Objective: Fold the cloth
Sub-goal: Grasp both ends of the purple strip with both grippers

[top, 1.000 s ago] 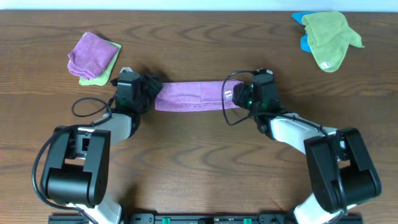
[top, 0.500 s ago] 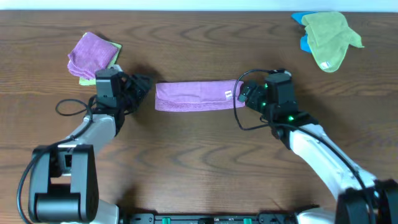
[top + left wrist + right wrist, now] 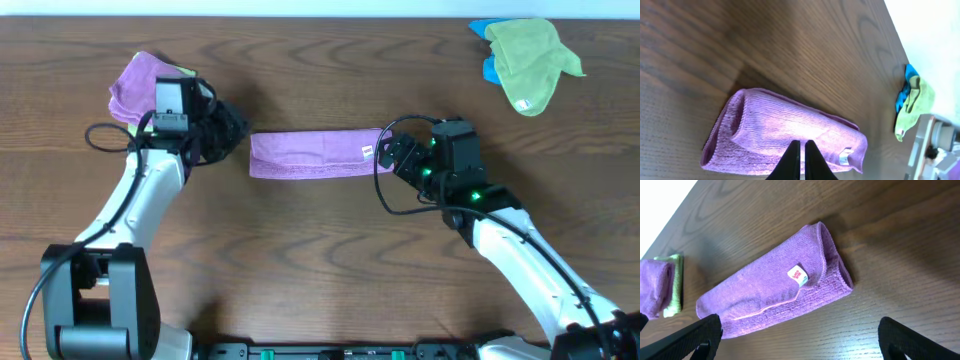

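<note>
At the upper left of the overhead view we have a small crumpled purple wad (image 3: 140, 85), with a flat lime-green piece (image 3: 674, 285) peeking out beside it. Just right of that comes the left gripper (image 3: 232, 132). Its own wrist camera shows us the jaws pressed together with nothing between them.

In the centre of the frame, the lilac-purple microfibre cloth (image 3: 312, 155) lies flat on the brown wooden bench (image 3: 320, 270). It is folded into a long narrow band running left to right, and its small white tag (image 3: 367, 152) faces up near the right end. The left gripper sits just off the band's left end, and the right gripper (image 3: 388, 158) sits just off its right end. In the right wrist view we find those jaws spread wide and holding nothing, with the band lying beyond them.

At the far upper right, a rumpled lime-green cloth (image 3: 530, 60) rests over a bright blue item (image 3: 487, 68), well apart from the band.
</note>
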Robot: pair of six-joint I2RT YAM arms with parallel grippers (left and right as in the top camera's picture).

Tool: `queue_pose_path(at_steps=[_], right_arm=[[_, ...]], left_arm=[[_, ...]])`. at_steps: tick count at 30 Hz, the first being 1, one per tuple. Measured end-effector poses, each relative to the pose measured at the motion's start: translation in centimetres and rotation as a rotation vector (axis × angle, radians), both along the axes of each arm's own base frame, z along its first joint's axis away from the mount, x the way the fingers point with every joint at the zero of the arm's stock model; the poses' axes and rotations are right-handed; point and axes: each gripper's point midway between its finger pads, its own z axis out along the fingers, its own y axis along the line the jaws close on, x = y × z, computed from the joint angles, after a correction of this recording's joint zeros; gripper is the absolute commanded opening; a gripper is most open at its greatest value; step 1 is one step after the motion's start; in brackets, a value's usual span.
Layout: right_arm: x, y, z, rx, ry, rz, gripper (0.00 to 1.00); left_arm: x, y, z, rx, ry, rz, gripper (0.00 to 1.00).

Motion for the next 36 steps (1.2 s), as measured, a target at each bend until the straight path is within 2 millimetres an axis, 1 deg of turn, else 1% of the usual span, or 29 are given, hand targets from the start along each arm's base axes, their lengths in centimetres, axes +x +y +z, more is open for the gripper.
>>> queue_pose_path(at_steps=[2,8,12,15,21,26,30,36], right_arm=[[-0.1,0.1,0.0,0.011,0.006,-0.002,0.99],[-0.5,0.1,-0.3,0.037,0.041,-0.027,0.99],[-0.5,0.1,-0.3,0.044,0.045,-0.036,0.99],[-0.5,0.2,-0.6,0.045,0.054,-0.037,0.99],[-0.2,0.6,-3.0,0.046,0.103,-0.025,0.99],[0.4,1.2,-4.0,0.063,0.111,-0.009,0.99],[0.6,1.6,-5.1,0.072,0.13,-0.001,0.99],[1.3,2.1,-6.1,0.09,0.124,0.014,0.99]], left_arm=[[-0.4,-0.5,-0.4,0.022,0.011,-0.015,0.06],[-1.5,-2.8,-1.4,0.139,0.009,-0.093,0.06],[-1.8,-3.5,-2.7,0.226,0.005,-0.133,0.06],[-1.9,-3.5,-4.2,0.28,0.024,-0.149,0.06],[-2.2,-3.0,-7.9,0.337,0.1,-0.163,0.06],[-2.4,-2.6,-10.3,0.368,0.147,-0.165,0.06],[-2.5,-2.4,-11.1,0.375,0.162,-0.165,0.06],[-2.4,-2.3,-11.2,0.387,0.16,-0.16,0.06]])
